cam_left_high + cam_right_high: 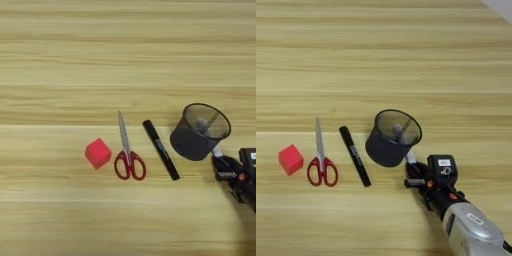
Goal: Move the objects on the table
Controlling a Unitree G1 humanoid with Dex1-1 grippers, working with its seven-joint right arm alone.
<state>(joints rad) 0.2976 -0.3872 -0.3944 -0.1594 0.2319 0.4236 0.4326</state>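
The pen cup (390,140) stands just beside the hand (415,172).

Our right arm beside the mesh pen cup, with a row of small things to its left.

On the wooden counter (406,55) we see, from left to right, a small red cube (290,159), red-handled scissors (321,160) with blades pointing away from us, a long black marker (354,156) lying aslant, and the round black wire-mesh pen cup (392,138) upright so its open mouth faces up. Our hand (415,175) sits just below the cup's right side, where a white-barrelled marker (410,157) shows between cup and hand; our silver forearm (471,230) runs to the bottom right corner.
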